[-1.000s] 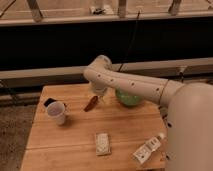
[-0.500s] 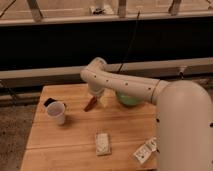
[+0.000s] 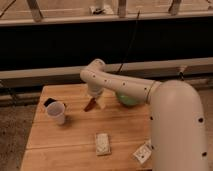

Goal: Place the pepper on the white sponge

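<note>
The pepper (image 3: 89,105), a small dark red-brown chili, lies on the wooden table (image 3: 70,145) left of centre. My gripper (image 3: 96,100) hangs straight down from the white arm, directly over the pepper's right end. Its fingers are open, with one pale fingertip (image 3: 101,104) just right of the pepper. I cannot tell whether they touch it. The white sponge (image 3: 102,143) lies flat nearer the front edge, below and slightly right of the gripper, with nothing on it.
A white cup (image 3: 56,112) stands at the left, with a small dark object (image 3: 49,102) behind it. The green bowl (image 3: 126,99) sits behind my arm. A clear bottle with a white label (image 3: 142,152) lies at the front right, partly hidden by the arm.
The arm has swung closer in, covering more of the right side and part of the bottle. The gripper has settled lower over the pepper, which stays where it was.
</note>
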You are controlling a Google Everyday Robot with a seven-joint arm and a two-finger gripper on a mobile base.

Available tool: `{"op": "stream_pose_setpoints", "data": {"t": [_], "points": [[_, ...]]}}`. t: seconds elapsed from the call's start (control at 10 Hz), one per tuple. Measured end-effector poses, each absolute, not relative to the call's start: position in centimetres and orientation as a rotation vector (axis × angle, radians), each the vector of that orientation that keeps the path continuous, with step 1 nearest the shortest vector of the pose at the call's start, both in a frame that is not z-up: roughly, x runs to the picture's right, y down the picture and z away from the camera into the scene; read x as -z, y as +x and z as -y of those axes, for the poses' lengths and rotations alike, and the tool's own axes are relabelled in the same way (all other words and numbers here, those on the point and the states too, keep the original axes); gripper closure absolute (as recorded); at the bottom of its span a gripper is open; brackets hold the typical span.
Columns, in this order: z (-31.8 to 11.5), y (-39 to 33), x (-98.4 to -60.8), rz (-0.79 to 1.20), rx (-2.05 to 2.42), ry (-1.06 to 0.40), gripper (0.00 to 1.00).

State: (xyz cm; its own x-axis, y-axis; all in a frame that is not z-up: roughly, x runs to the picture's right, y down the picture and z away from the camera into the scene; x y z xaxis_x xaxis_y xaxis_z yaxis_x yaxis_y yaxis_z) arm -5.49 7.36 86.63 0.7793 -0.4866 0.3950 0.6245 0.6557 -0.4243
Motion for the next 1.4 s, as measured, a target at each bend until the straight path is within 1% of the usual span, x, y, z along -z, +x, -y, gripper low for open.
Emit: {"op": "stream_pose_setpoints", "data": {"t": [0.8, 1.0, 1.4], "points": [[-9.8, -5.7, -89.7, 0.292, 0.512, -0.669, 0.2], [-9.9, -5.8, -89.9, 0.293, 0.494, -0.68, 0.2], [-10.7, -6.6, -91.5, 0.291, 0.482, -0.697, 0.2]]}}
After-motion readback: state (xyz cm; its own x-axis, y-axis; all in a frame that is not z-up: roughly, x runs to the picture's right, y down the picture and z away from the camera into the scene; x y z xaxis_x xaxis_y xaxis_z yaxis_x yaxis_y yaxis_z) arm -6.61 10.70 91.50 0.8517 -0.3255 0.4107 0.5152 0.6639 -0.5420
